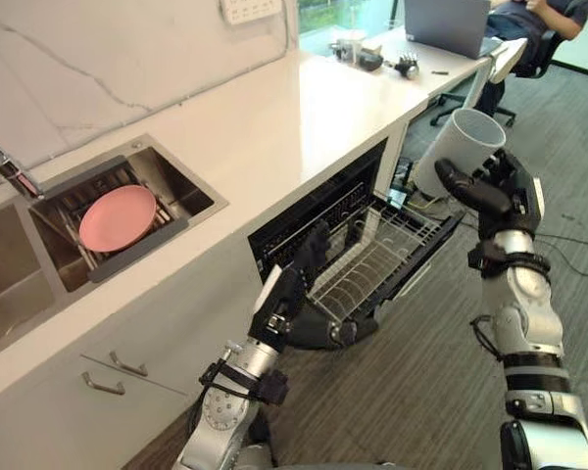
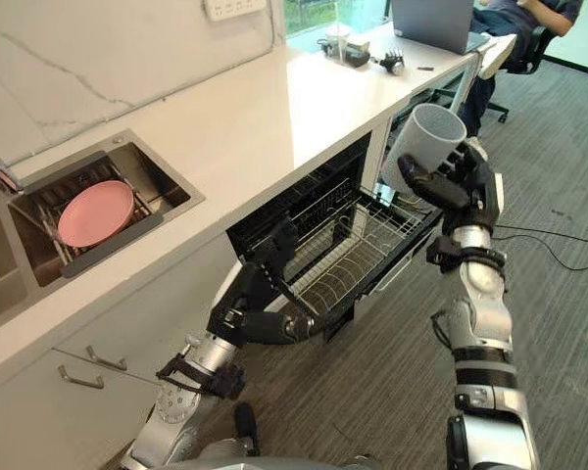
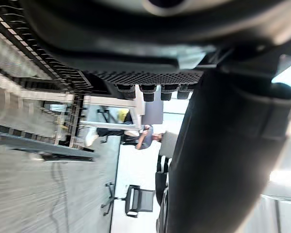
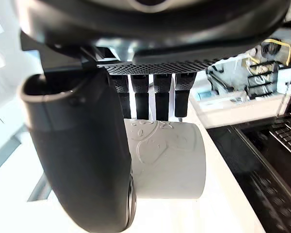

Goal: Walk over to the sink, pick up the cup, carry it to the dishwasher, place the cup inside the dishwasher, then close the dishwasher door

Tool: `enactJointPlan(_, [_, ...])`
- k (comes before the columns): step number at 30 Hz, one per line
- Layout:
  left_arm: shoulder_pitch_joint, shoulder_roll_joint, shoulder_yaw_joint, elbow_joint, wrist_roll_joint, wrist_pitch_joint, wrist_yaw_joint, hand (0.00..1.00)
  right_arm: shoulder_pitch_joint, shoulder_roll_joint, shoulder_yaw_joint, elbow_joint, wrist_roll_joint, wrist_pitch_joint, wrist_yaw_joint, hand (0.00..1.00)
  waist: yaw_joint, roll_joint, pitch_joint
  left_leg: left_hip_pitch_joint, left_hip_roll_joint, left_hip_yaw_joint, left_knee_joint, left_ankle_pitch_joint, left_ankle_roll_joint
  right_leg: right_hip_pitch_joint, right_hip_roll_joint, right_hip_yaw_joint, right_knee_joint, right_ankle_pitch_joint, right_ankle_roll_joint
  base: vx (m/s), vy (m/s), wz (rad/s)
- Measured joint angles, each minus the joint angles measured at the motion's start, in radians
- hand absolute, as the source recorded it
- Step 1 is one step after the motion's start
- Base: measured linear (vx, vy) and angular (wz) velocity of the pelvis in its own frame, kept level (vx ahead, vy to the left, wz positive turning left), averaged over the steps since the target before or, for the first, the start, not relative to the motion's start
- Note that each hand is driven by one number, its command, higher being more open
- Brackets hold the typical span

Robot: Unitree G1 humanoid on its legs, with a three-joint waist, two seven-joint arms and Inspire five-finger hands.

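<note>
The robot's right hand [image 1: 492, 196] grasps a pale grey cup [image 1: 463, 145], held tilted in the air near the far end of the pulled-out wire dishwasher rack [image 1: 372, 259]; thumb and fingers wrap the cup's side. The left hand [image 1: 286, 294], fingers straight and holding nothing, hides part of the rack's near edge. On the white desk [image 1: 274, 117] a pink plate [image 1: 118, 217] lies in the sink [image 1: 191, 184], the tap [image 1: 10, 171] is cut off at the left, and a seated person [image 1: 539, 15] behind a laptop [image 1: 446, 24] is cropped at the top, above grey carpet [image 1: 421, 382].
</note>
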Motion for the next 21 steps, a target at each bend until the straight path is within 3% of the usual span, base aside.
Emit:
enactJointPlan(5, [-0.011, 0.023, -0.034, 0.066, -0.002, 0.044, -0.012, 1.00, -0.095, -0.063, 0.078, 0.175, -0.052, 0.108, 0.058, 0.00, 0.018, 0.005, 0.043, -0.026, -0.011, -0.026, 0.000, 0.008, 0.010, -0.007, -0.007, -0.025, 0.003, 0.001, 0.003, -0.03, 0.011, 0.15])
enactJointPlan(11, [-0.046, 0.032, -0.005, 0.142, -0.020, 0.062, -0.007, 1.00, -0.357, -0.227, 0.213, 0.474, -0.117, 0.218, 0.156, 0.00, 0.073, 0.034, 0.144, -0.090, -0.010, -0.069, 0.000, 0.027, 0.018, -0.053, -0.004, -0.055, 0.022, 0.001, 0.003, -0.07, 0.007, 0.15])
enactJointPlan(15, [-0.049, 0.053, 0.049, 0.150, -0.020, 0.074, 0.017, 1.00, -0.496, -0.286, 0.270, 0.545, -0.117, 0.236, 0.182, 0.00, 0.104, 0.032, 0.204, -0.129, -0.015, -0.091, 0.001, 0.035, 0.024, -0.077, -0.005, -0.077, 0.024, 0.002, 0.003, -0.04, 0.008, 0.15])
enactJointPlan(21, [-0.081, 0.053, 0.109, 0.187, -0.037, 0.072, 0.039, 1.00, -0.625, -0.299, 0.343, 0.621, -0.144, 0.253, 0.235, 0.00, 0.148, 0.034, 0.255, -0.161, -0.021, -0.112, 0.001, 0.042, 0.023, -0.097, -0.008, -0.095, 0.022, 0.001, 0.004, -0.03, 0.018, 0.09])
